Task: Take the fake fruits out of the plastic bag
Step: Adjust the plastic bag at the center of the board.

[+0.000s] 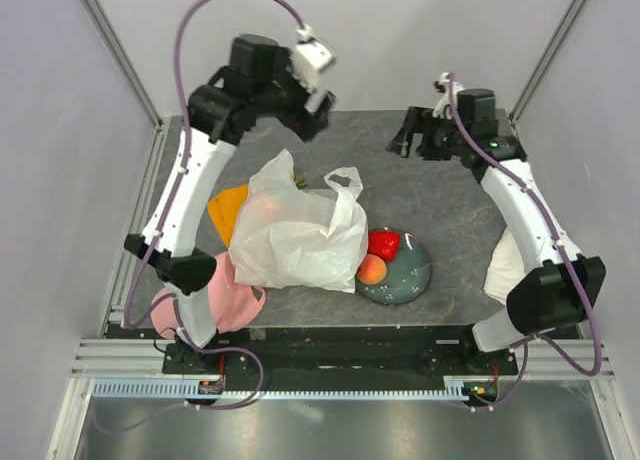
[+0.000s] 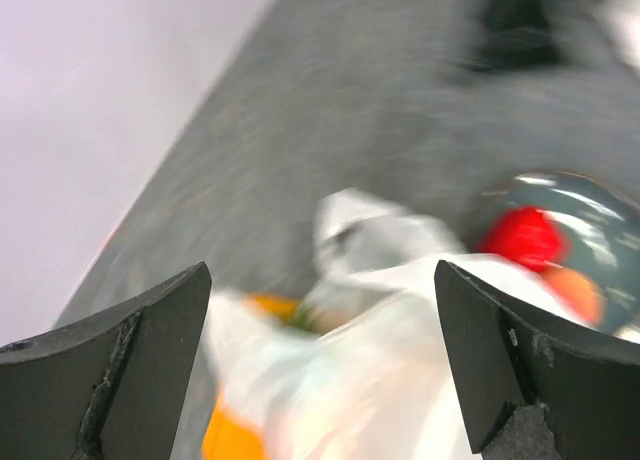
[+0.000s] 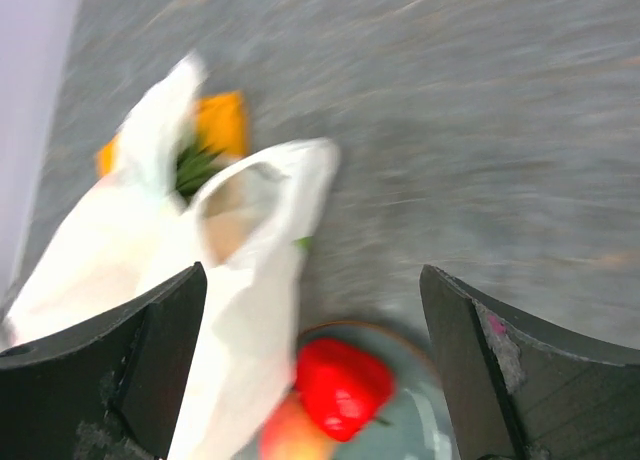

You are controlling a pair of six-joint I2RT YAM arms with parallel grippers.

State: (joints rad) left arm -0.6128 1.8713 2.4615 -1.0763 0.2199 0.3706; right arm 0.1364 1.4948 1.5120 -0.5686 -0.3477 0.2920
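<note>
The white plastic bag (image 1: pixel 295 230) lies crumpled at the table's middle left, handles up, with fruit shapes faint inside; it also shows in the left wrist view (image 2: pixel 370 370) and in the right wrist view (image 3: pixel 150 250). A red pepper (image 1: pixel 383 244) and a peach (image 1: pixel 372 270) lie on a grey-green plate (image 1: pixel 412 277); both show in the right wrist view, pepper (image 3: pixel 342 385) and peach (image 3: pixel 290 435). My left gripper (image 1: pixel 318 115) is open and empty, raised behind the bag. My right gripper (image 1: pixel 408 140) is open and empty, raised at the back right.
An orange cloth (image 1: pixel 227 209) lies behind the bag's left side. A pink cloth (image 1: pixel 225 295) lies at the front left. A folded white towel (image 1: pixel 505 262) lies at the right edge under my right arm.
</note>
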